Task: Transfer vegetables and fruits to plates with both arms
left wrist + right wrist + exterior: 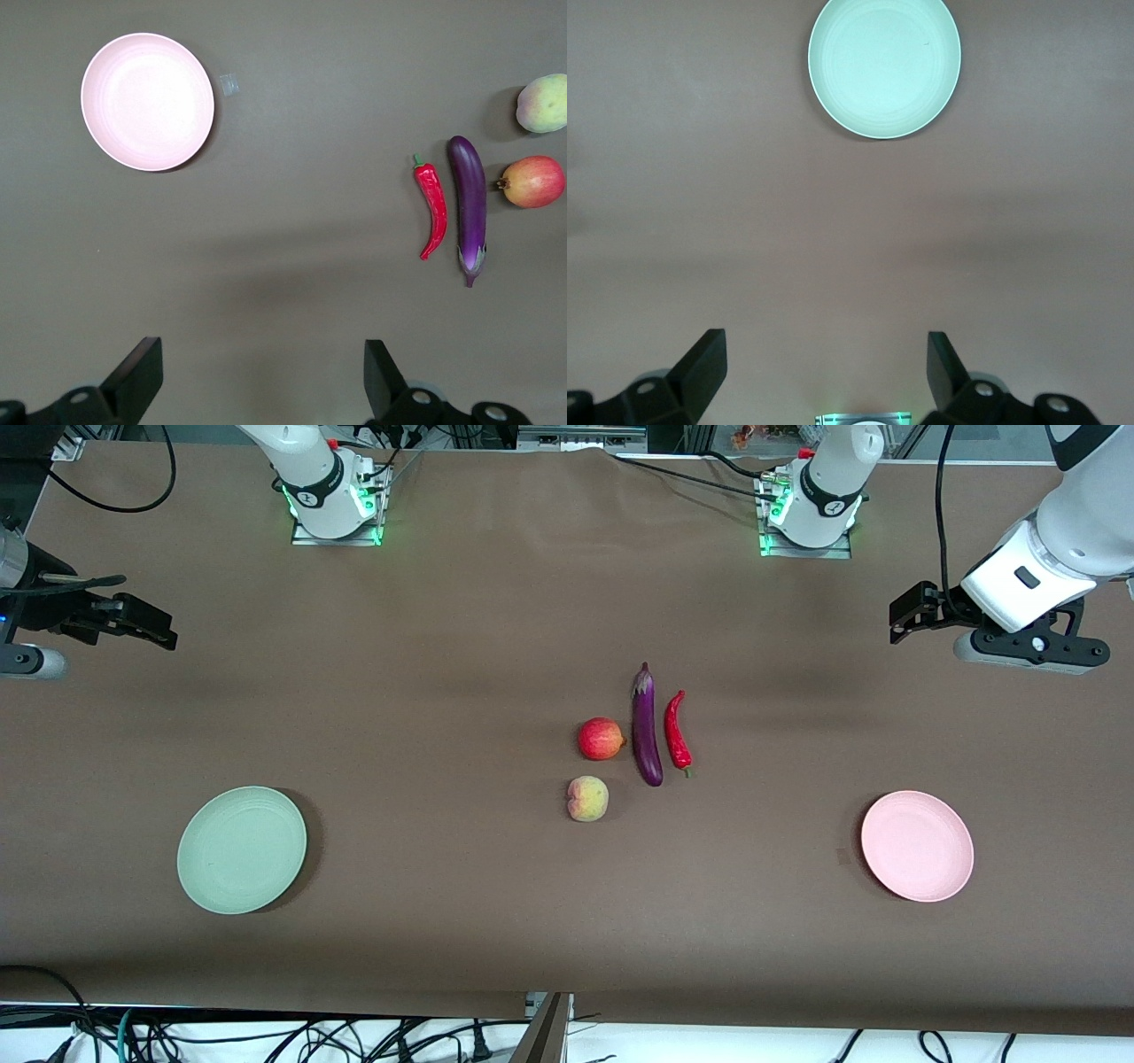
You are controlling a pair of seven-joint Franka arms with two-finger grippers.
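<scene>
Nothing moved yet: eggplant [647, 726], chili [678, 731], pomegranate [601, 739] and peach [587, 798] lie mid-bench; green plate [242, 849] and pink plate [917, 846] are bare. Left claw [908, 615] and right claw [146, 624] hang empty, fingers apart, over the bench ends.

Two white jointed arms, black at the ends.

White rounded shells with dark grey joint caps, bolted to metal base plates lit green along the upper edge. Black cables looping at upper left and upper right. Black two-finger left gripper [912, 615] and right gripper [146, 624], grey cylindrical housings alongside.
</scene>
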